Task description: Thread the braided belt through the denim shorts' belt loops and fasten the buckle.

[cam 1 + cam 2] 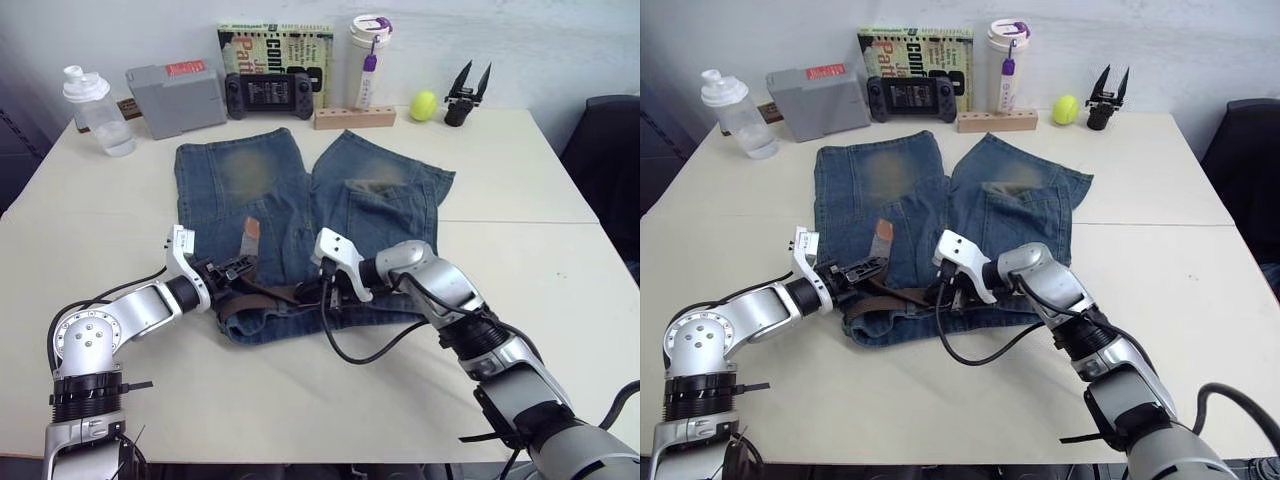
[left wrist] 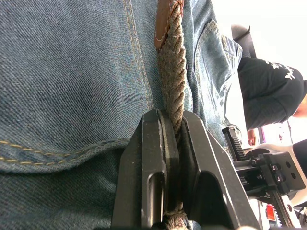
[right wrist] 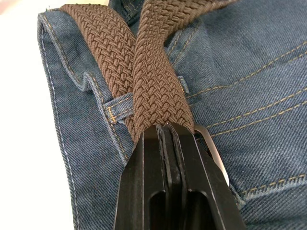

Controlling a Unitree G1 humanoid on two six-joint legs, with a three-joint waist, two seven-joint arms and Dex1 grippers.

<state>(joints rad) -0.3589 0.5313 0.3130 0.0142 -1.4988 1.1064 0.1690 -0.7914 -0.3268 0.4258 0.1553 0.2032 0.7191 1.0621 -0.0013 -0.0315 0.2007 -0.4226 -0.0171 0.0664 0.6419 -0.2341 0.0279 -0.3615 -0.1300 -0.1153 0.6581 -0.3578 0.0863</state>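
The denim shorts (image 1: 250, 190) lie flat on the table, legs pointing away, waistband at the near edge. The braided belt (image 1: 268, 293) runs along that waistband. Its tan leather tip (image 1: 250, 232) sticks up over the left leg. My left gripper (image 1: 232, 270) is shut on the belt (image 2: 172, 81) just below the tip (image 2: 165, 19). My right gripper (image 1: 315, 292) is shut on the brown strap (image 3: 153, 81) at the middle of the waistband. There the strap passes under a belt loop (image 3: 117, 110), and two runs of it cross. A silver edge of the buckle (image 3: 216, 158) shows beside my right fingers.
Along the table's (image 1: 520, 260) far edge stand a clear bottle (image 1: 95, 105), grey box (image 1: 178, 97), game controller (image 1: 268, 93), book (image 1: 280, 50), tumbler (image 1: 368, 60), wooden block (image 1: 354, 118), tennis ball (image 1: 423, 104) and spare black gripper (image 1: 466, 92). A person's dark shirt (image 2: 268, 91) shows behind.
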